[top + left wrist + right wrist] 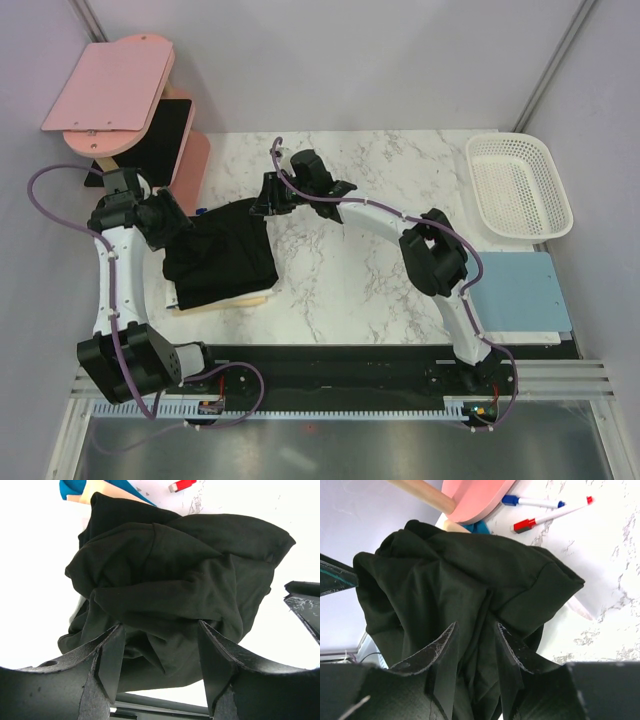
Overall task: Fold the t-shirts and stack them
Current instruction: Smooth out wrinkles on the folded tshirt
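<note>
Black t-shirt [222, 258] lies bunched on the left side of the table [380, 290]; left gripper [160, 626] part open above its crumpled fabric; right gripper [475, 626] part open near its far right corner

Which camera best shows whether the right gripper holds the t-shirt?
Right wrist: fabric of the t-shirt lies beyond the parted, empty fingers of the right gripper, close up. Top external shows that gripper small at the shirt's edge; left wrist shows only crumpled folds.
</note>
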You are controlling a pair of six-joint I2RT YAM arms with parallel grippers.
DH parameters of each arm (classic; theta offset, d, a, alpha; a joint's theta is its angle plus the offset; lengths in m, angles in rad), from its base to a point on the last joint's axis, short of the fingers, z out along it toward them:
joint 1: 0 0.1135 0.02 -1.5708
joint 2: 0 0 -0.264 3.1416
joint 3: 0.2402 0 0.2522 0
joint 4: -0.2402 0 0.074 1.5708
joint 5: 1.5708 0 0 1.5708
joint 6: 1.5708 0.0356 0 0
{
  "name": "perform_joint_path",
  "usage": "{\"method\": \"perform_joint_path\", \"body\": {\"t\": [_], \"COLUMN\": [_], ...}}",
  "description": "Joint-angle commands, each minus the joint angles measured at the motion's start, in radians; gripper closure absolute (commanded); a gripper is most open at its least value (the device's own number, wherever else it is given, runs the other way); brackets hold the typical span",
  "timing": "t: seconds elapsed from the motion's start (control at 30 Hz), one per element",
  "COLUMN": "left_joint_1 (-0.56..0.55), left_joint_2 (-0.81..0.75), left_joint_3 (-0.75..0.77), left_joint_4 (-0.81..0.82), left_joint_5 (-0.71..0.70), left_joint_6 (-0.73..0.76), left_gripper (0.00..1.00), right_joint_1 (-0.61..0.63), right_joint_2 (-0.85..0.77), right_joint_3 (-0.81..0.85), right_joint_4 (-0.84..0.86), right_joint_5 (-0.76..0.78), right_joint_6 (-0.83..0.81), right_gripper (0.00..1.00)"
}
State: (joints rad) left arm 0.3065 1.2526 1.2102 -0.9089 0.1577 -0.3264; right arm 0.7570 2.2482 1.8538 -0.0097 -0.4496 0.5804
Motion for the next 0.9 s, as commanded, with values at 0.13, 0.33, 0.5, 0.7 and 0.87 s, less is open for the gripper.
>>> {"method": "perform_joint_path", "body": {"t": [0.13, 0.33, 0.5, 0.7, 0.87], "left_joint_1": [0.014, 0.013, 0.013, 0.013, 0.016], "left_joint_2": [-0.005, 0.008, 0.022, 0.033, 0.036], "left_joint_3": [-0.012, -0.02, -0.031, -0.035, -0.026], "left_joint_4": [0.036, 0.042, 0.053, 0.062, 0.061], "left_joint_5": [0.059, 0.057, 0.049, 0.031, -0.006], "left_joint_6": [0.032, 0.03, 0.029, 0.032, 0.029], "left_gripper": [0.36, 0.44, 0.48, 0.84, 0.98], "right_joint_1": [0.005, 0.015, 0.031, 0.036, 0.036], "right_joint_2": [-0.024, 0.008, 0.056, 0.077, 0.073], "right_joint_3": [0.004, 0.016, 0.059, 0.064, 0.044], "right_joint_4": [0.002, 0.04, 0.033, 0.033, 0.062], "right_joint_5": [-0.06, -0.077, -0.095, -0.101, -0.095], "right_joint_6": [0.027, 0.061, 0.076, 0.087, 0.093], "right_gripper": [0.6, 0.6, 0.6, 0.54, 0.74]}}
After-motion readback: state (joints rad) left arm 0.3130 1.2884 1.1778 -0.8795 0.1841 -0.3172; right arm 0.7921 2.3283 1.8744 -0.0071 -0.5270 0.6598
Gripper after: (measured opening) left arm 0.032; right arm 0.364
